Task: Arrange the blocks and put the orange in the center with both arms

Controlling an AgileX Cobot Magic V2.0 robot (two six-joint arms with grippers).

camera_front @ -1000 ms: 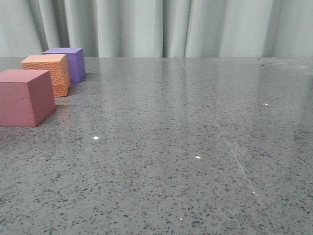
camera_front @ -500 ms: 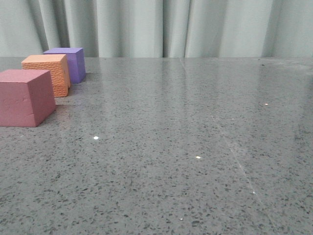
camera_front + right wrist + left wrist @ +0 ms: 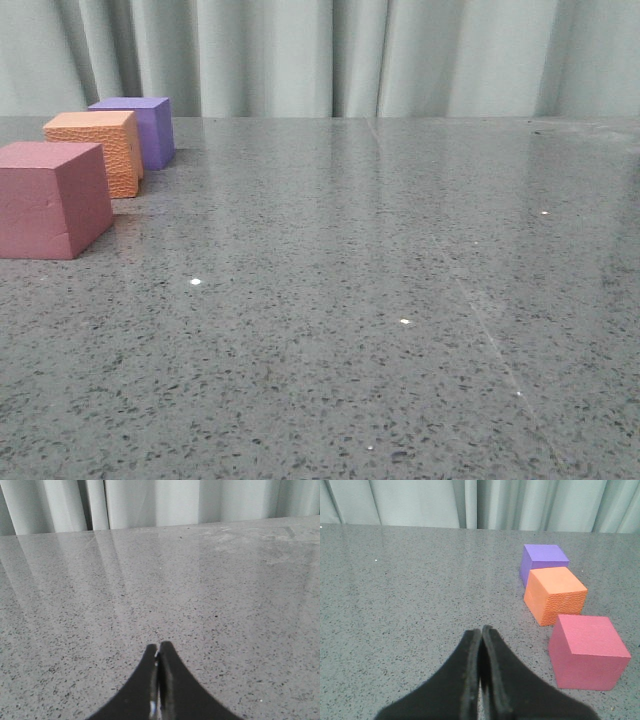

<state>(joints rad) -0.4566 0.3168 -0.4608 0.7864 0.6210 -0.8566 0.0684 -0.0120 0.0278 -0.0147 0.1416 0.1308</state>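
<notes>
Grey speckled stone surface (image 3: 400,300) fills most of the front view, glossy, with a few small bright glints; pale green-grey pleated curtain (image 3: 330,55) runs behind its far edge

Three cubes sit in a row on the left side of the surface, receding away from the camera: pink-red cube (image 3: 52,198) nearest, orange cube (image 3: 96,150) in the middle, purple cube (image 3: 138,128) farthest. All three rest flat on the surface. Orange has a pebbled front face; in the front view it overlaps the purple one, and the left wrist view shows them just beside each other, contact can't be confirmed. A small gap shows between orange and pink-red. So orange is already in the centre slot of the row

Left gripper (image 3: 481,630): black jaws pressed together, nothing between them, hanging over bare surface well apart from the cubes, which lie off to one side in its wrist view: pink-red (image 3: 587,650), orange (image 3: 554,594), purple (image 3: 544,562)

Right gripper (image 3: 159,647): black jaws also together, holding nothing, over bare surface with only the curtain beyond; no cubes in its view

Neither gripper shows in the front view
</notes>
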